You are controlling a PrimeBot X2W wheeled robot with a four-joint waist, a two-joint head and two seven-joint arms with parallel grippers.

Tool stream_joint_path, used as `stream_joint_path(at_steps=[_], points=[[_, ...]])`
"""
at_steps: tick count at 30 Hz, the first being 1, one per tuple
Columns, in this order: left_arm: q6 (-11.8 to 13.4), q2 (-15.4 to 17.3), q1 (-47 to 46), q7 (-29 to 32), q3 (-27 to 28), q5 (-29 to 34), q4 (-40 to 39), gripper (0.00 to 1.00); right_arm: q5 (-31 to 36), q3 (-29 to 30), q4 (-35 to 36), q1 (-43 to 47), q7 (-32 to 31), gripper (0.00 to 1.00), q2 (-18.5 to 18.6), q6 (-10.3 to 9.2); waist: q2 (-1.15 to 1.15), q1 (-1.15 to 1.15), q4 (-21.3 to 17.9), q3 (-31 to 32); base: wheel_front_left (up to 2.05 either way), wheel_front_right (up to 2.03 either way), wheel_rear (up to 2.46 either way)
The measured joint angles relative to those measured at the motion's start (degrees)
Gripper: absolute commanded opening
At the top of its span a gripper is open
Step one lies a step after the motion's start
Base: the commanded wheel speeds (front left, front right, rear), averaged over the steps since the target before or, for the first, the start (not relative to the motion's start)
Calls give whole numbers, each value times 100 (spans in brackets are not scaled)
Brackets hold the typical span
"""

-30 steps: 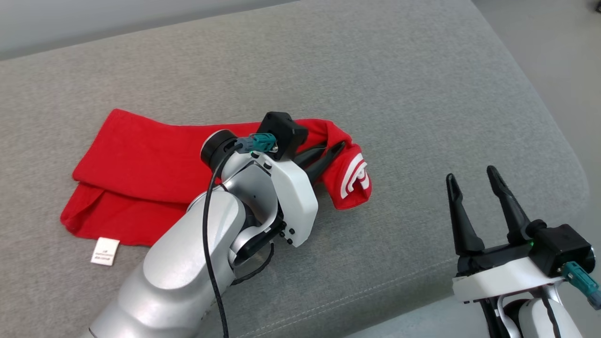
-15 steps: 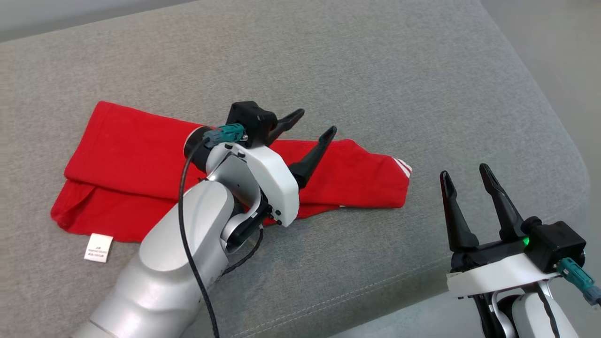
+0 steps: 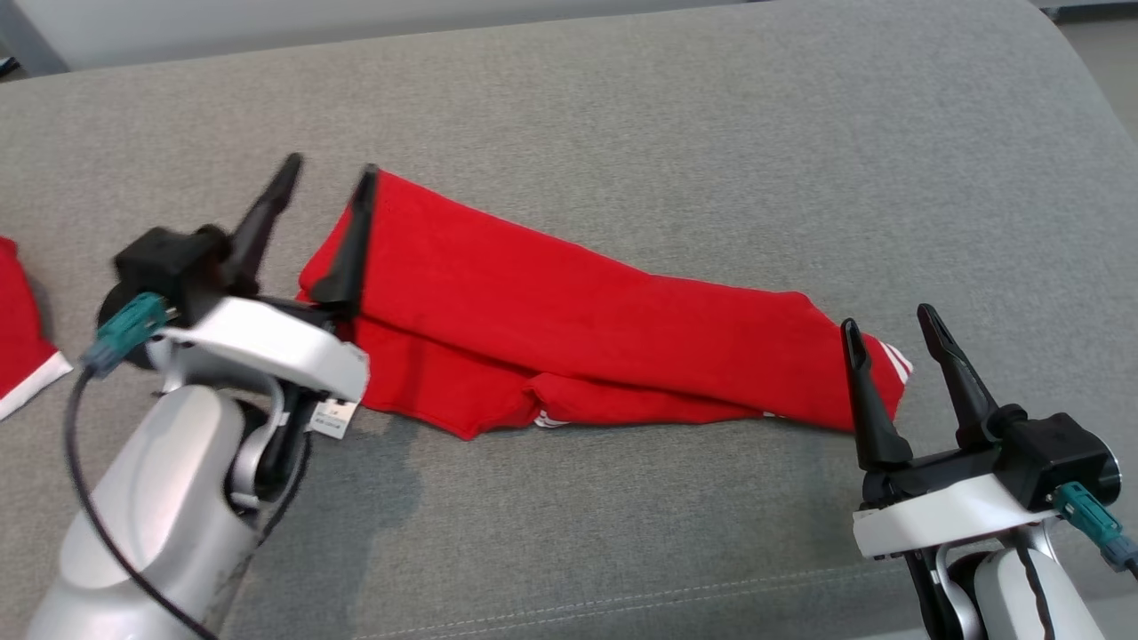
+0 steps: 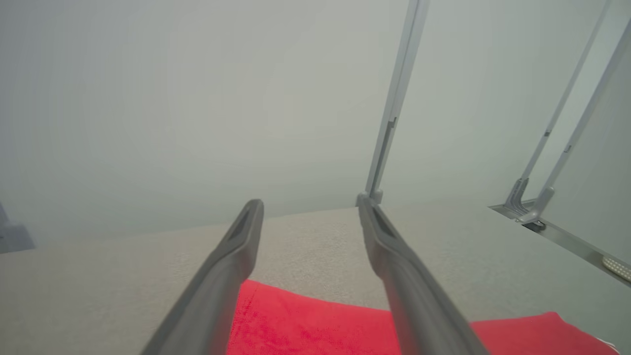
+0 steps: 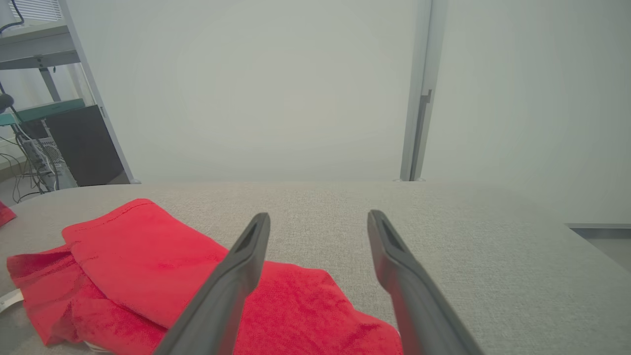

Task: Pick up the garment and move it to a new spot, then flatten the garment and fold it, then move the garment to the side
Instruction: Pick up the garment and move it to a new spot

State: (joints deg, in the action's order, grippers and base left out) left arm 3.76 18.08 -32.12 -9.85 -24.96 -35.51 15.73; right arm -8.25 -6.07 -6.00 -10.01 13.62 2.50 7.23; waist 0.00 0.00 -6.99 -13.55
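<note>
The red garment (image 3: 569, 329) lies folded into a long strip across the grey cushion (image 3: 676, 151), with a white label (image 3: 333, 418) at its near left corner. My left gripper (image 3: 329, 169) stands open above the strip's left end, nothing between its fingers; the left wrist view shows that gripper (image 4: 309, 202) over the garment (image 4: 315, 330). My right gripper (image 3: 889, 320) is open at the strip's right end, near the white stripes, and holds nothing. From the right wrist, the gripper (image 5: 319, 216) hovers over the garment (image 5: 148, 256).
A second red cloth piece with a white edge (image 3: 22, 347) lies at the far left. The cushion's front seam (image 3: 622, 604) runs along the bottom. Metal posts (image 4: 394, 108) and a shelf with a dark box (image 5: 79, 143) stand beyond the cushion.
My left gripper opened and let go of the garment's right end, then drew back to the left end. The garment now lies stretched out. The head camera has turned, shifting the whole picture.
</note>
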Motion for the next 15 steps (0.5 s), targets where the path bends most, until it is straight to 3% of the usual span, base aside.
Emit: stream_joint_path(at_steps=[8, 15], points=[[573, 563, 1386, -390, 1002, -148, -665, 100, 131, 71, 1, 57, -33, 100, 16, 0, 0, 0, 509, 228, 0, 0, 0], [488, 691, 2414, -441, 1455, -120, -1149, 100, 131, 146, -1, 378, -76, 100, 107, 0, 0, 0, 740, 535, 0, 0, 0]])
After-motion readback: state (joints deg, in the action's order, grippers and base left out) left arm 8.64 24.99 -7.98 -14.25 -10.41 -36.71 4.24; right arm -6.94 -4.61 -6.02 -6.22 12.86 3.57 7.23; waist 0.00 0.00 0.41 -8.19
